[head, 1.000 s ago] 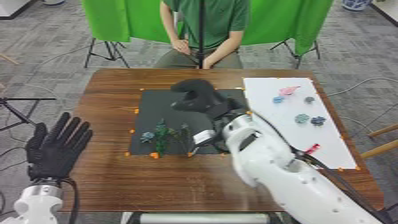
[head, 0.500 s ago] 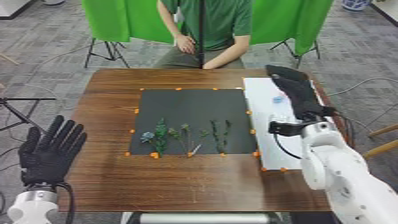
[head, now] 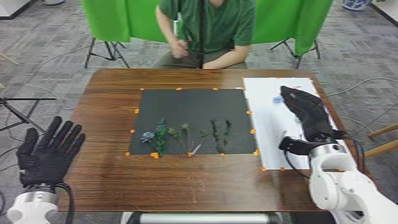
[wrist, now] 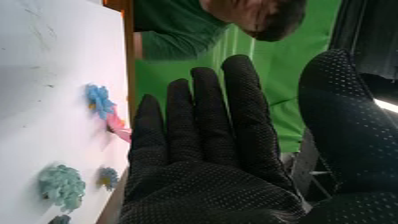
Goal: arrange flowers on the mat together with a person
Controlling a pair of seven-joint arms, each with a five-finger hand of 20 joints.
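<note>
In the head view my right hand is over the white sheet, fingers straight and holding nothing. The right wrist view shows this hand upright beside blue, pink, pale teal and small grey-blue flowers on the sheet. My left hand, fingers spread, is held in the air by the table's left edge. Along the near part of the black mat lie a grey-blue flower, a leafy green stem and several thin green stems. A blue flower lies left of my right hand.
The white sheet lies along the right of the brown table, beside the black mat. Orange marks line the edges of both. A person sits at the table's far side.
My right hand has moved from above the black mat to the white sheet on the right, then slightly toward the near side. My left hand has shifted slightly left.
</note>
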